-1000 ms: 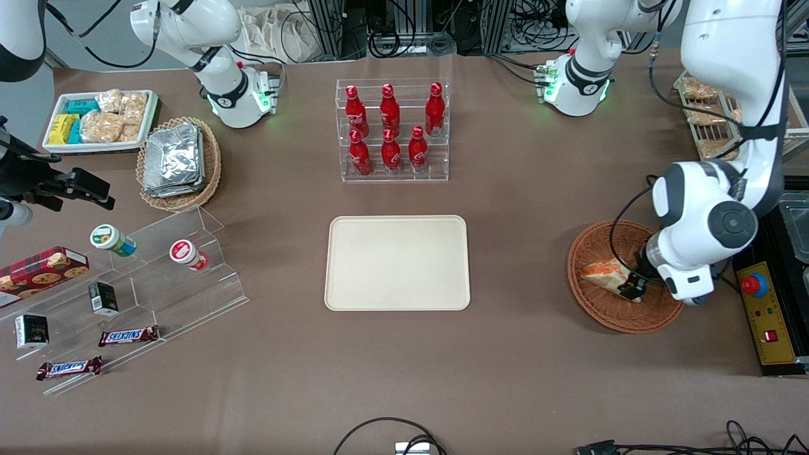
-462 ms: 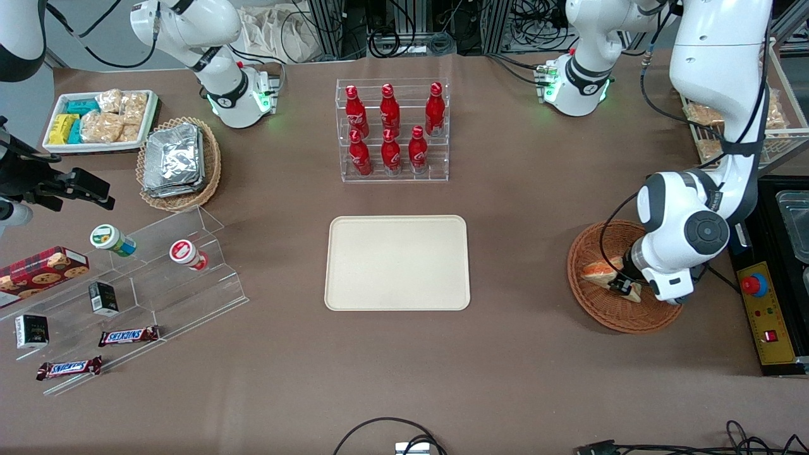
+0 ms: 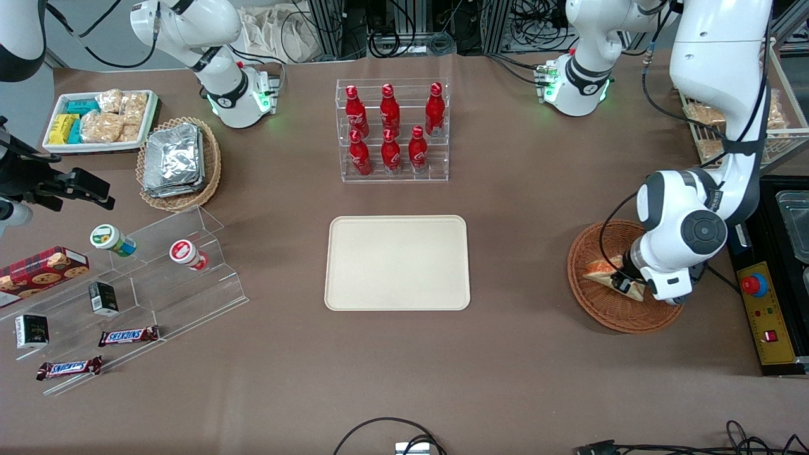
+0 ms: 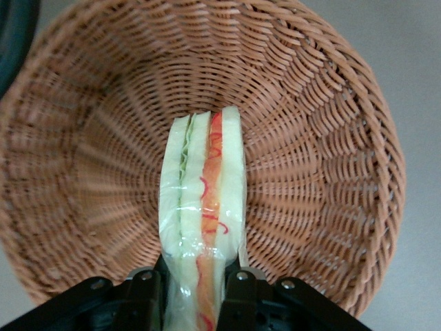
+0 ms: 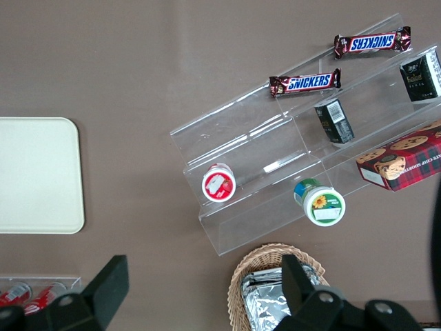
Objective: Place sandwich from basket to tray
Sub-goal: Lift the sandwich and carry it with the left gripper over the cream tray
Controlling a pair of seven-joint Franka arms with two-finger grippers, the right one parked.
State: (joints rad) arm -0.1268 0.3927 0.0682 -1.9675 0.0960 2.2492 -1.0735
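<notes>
The sandwich is a plastic-wrapped white bread wedge with orange-red and green filling, lying in the round orange-brown wicker basket toward the working arm's end of the table. My left gripper is down inside the basket, its fingers pressed on both flat sides of the sandwich's wide end. In the left wrist view the sandwich runs out from between the black fingers of the gripper over the basket's woven floor. The cream-beige tray lies bare at the table's middle.
A clear rack of red bottles stands farther from the camera than the tray. A clear stepped shelf with snacks, a paler basket of foil packets and a white snack tray lie toward the parked arm's end. A yellow control box sits beside the basket.
The left arm's wrist has shifted a little toward the tray and settled over the sandwich. The sandwich has moved only slightly. In the last half second almost nothing moved.
</notes>
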